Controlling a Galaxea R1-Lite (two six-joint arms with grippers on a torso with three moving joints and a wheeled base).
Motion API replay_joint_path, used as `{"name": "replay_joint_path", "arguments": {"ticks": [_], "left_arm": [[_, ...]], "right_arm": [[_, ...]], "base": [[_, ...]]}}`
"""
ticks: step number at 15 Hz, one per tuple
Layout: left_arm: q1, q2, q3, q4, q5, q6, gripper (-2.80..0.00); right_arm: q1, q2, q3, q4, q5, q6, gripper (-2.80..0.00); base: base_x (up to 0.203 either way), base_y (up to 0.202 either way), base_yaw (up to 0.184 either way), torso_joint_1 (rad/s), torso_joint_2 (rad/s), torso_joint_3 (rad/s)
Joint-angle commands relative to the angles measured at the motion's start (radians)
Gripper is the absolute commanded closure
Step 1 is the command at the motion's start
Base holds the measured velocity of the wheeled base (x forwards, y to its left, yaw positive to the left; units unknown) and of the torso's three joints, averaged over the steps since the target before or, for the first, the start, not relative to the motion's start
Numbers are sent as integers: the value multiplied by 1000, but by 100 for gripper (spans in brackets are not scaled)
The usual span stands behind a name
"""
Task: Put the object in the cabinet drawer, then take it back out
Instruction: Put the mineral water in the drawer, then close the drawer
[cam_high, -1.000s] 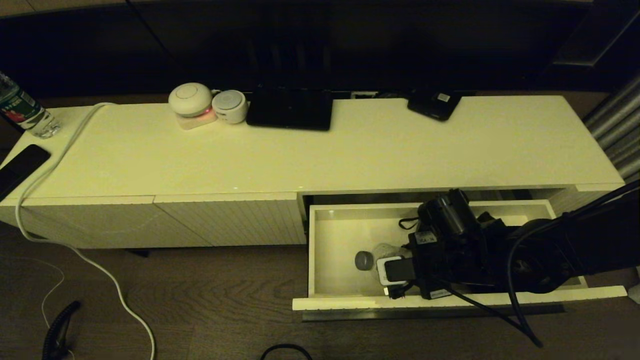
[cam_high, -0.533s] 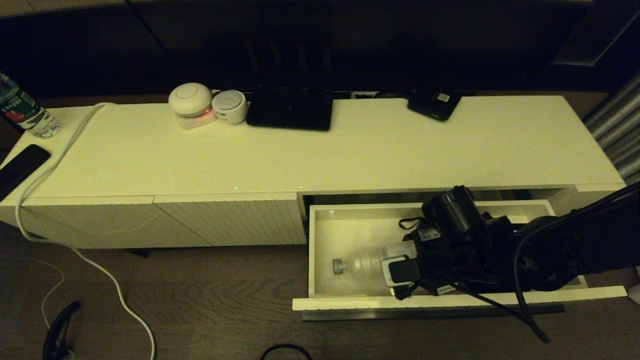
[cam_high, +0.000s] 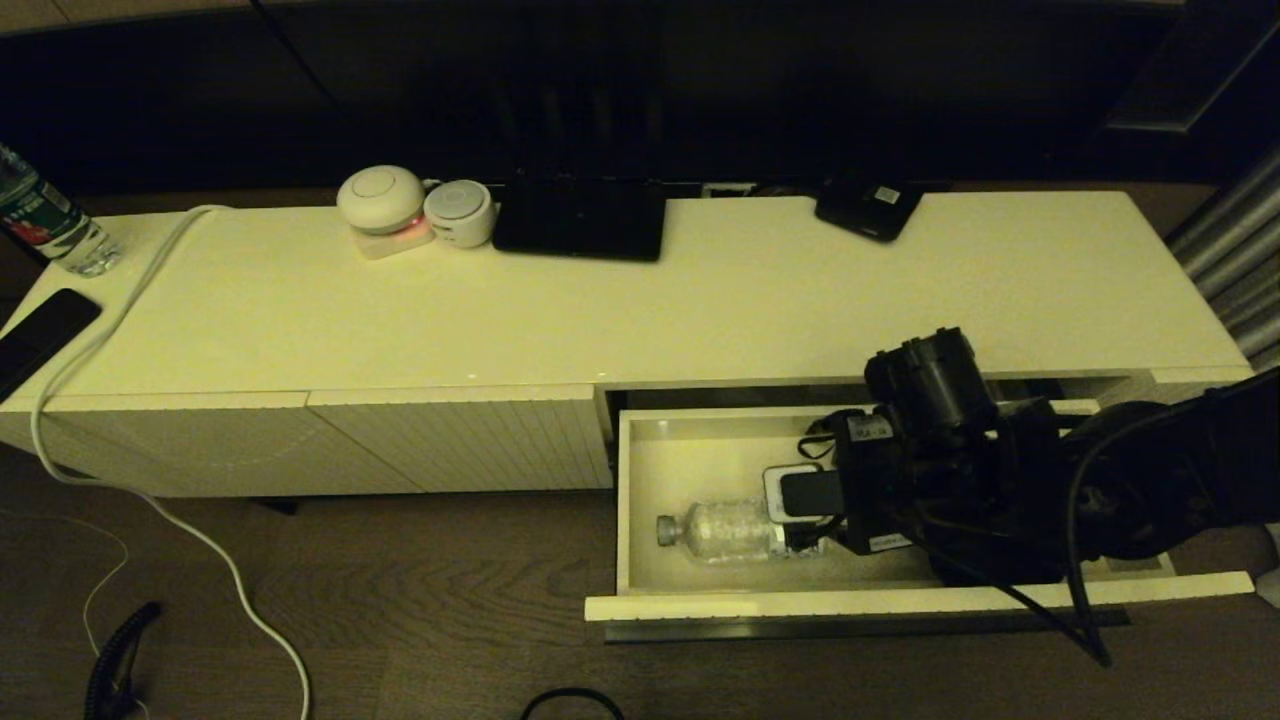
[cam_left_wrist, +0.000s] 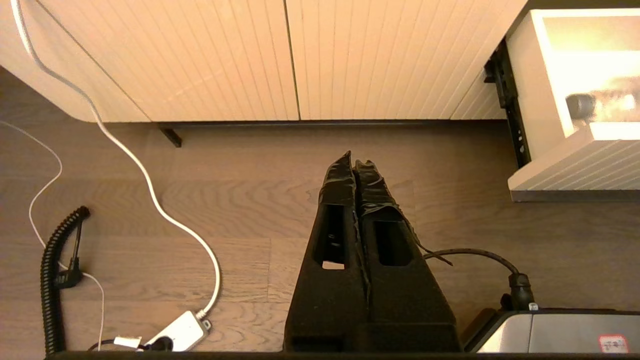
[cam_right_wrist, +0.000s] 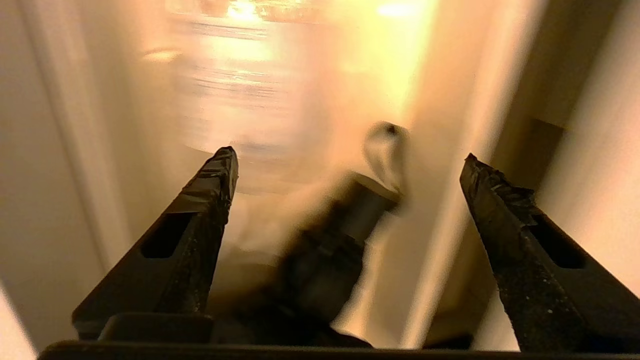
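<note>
A clear plastic bottle with a grey cap (cam_high: 722, 530) is being left lying in the open cream-white cabinet drawer (cam_high: 640, 500), just left of the wide-open, empty right gripper (cam_high: 795, 515), while the left gripper (cam_left_wrist: 354, 165) is being kept closed over the floor.

Dim rm: long cream cabinet (cam_high: 700, 300) on dark wood floor (cam_high: 420, 620).

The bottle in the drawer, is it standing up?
No, the bottle lies on its side on the floor of the open cabinet drawer, cap toward the drawer's left wall.
</note>
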Motion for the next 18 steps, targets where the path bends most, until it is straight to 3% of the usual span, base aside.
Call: {"name": "replay_joint_path", "arguments": {"ticks": [1,7,8,12,15,18], "left_arm": [[0,-2,1,0,0,0,0],[0,-2,2,0,0,0,0],[0,-2,0,0,0,0,0],[0,-1,0,0,0,0,0],[0,-2,2,0,0,0,0],[0,-2,0,0,0,0,0]], "right_arm": [[-18,-116,9,5,2,-6,-280],[-56,-404,166,76,13,-2,-280],[-58,-456,189,123,25,-1,0],[-61,-646,328,304,133,12,0],[-61,-702,476,328,275,11,0],[-60,-676,550,325,352,9,0]], "base": [[0,0,0,0,0,0],[0,0,0,0,0,0],[0,0,0,0,0,0],[0,0,0,0,0,0],[0,0,0,0,0,0],[0,0,0,0,0,0]]}}
